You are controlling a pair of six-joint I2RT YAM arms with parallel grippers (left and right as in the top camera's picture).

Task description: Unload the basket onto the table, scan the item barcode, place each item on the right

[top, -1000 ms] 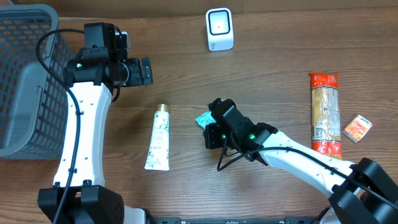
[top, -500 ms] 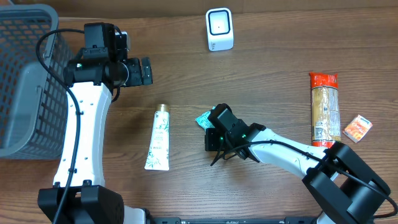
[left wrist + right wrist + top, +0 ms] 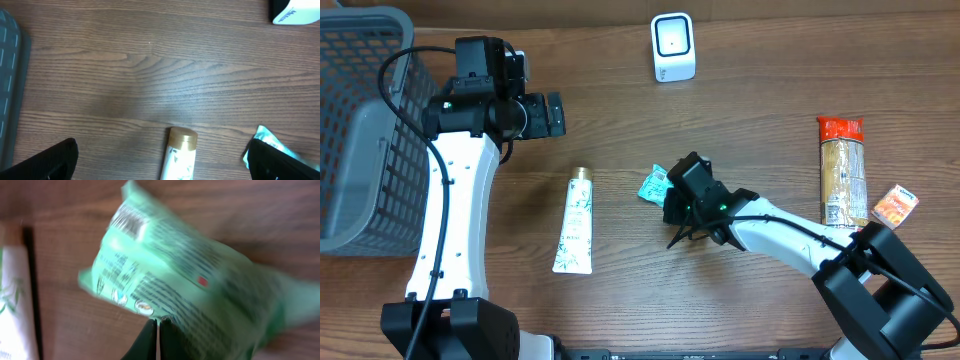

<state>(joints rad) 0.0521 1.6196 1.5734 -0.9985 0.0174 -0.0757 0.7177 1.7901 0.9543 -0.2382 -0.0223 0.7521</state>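
**Green packet**: centre of frame on the tabletop, below the white scanner and right of the white tube.
**Right claw**: fingers together, tips at the packet's lower edge. Whether they pinch it cannot be told.
**Left claw**: fingers wide apart, upper left, holding nothing, beside the grey basket.
**Pasta pack**, **orange box**: right edge.

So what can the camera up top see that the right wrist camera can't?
Only overhead: the grey plastic basket, white box-shaped scanner, long red-ended pasta pack, small orange packet. Only right wrist: blurry dark stripes and small print on the green plastic packet. Both: that green packet, the white squeeze tube, the brown wooden table.
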